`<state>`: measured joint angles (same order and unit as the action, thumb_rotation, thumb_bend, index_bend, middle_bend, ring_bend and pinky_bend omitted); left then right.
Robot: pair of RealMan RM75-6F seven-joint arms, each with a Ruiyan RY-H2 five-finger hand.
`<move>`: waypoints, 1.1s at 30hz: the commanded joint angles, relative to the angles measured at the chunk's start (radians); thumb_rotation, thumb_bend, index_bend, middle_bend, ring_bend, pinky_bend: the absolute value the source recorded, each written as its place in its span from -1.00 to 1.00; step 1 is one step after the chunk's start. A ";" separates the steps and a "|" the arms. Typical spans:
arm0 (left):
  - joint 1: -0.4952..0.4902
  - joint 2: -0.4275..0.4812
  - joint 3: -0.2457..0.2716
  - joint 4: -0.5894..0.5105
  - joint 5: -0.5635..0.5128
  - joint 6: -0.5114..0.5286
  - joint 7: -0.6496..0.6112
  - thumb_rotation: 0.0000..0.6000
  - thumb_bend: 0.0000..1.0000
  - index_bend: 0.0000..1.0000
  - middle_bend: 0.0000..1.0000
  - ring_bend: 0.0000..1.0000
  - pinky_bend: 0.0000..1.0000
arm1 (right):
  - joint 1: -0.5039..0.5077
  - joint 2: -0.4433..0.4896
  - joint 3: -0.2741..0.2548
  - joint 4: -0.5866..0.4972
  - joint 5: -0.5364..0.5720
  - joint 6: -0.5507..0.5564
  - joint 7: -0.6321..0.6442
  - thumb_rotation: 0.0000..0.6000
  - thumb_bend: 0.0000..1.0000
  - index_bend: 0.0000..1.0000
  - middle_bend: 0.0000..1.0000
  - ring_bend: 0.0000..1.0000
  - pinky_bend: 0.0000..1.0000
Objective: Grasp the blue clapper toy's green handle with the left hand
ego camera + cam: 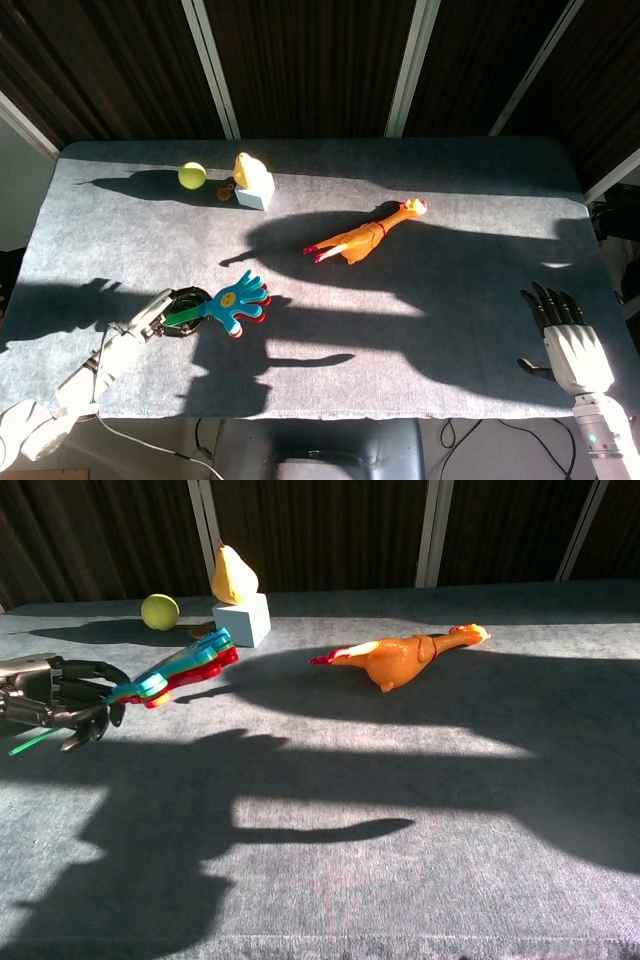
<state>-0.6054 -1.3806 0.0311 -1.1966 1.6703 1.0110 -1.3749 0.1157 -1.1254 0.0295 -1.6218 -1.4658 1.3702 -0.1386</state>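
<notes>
Upper left of frame: yellow ball (192,176), pear (245,166) on white block (256,191); rubber chicken (362,236) center. Your left hand (160,315) grips green handle (187,314) of blue clapper toy (235,300); right hand (570,345) spread, empty.

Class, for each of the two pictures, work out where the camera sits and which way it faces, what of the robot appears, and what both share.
Head view: high up, looking steeply down on the grey table; shows left hand and open right hand.
Chest view: low, looking at a downward slant across the table toward the dark slatted wall; only the left hand shows.
Shared: blue clapper toy with green handle, orange rubber chicken, yellow-green ball.
</notes>
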 commanded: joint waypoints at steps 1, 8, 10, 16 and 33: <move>0.033 0.058 -0.097 -0.049 -0.057 0.269 -0.348 1.00 0.26 0.47 0.63 0.13 0.45 | -0.002 -0.001 0.002 -0.001 0.000 0.006 0.003 1.00 -0.61 -1.00 -1.00 -1.00 -1.00; 0.113 0.066 -0.244 -0.054 -0.124 0.557 -0.644 1.00 0.26 0.47 0.63 0.15 0.48 | 0.001 -0.007 -0.011 -0.004 -0.006 -0.010 -0.006 1.00 -0.61 -1.00 -1.00 -1.00 -1.00; 0.118 0.064 -0.238 -0.054 -0.122 0.554 -0.591 1.00 0.25 0.47 0.63 0.14 0.48 | 0.000 -0.007 -0.010 -0.003 -0.007 -0.007 -0.005 1.00 -0.61 -1.00 -1.00 -1.00 -1.00; 0.071 0.009 -0.083 0.037 -0.015 0.358 -0.191 1.00 0.21 0.47 0.63 0.15 0.48 | -0.004 -0.003 -0.008 -0.008 -0.010 0.004 -0.001 1.00 -0.61 -1.00 -1.00 -1.00 -1.00; -0.046 -0.125 0.006 0.165 -0.063 -0.036 0.294 1.00 0.19 0.45 0.61 0.14 0.48 | -0.006 0.009 -0.010 -0.009 -0.015 0.009 0.013 1.00 -0.61 -1.00 -1.00 -1.00 -1.00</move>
<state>-0.6201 -1.4656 0.0130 -1.0762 1.6258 1.0462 -1.1411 0.1094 -1.1166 0.0205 -1.6308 -1.4797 1.3790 -0.1250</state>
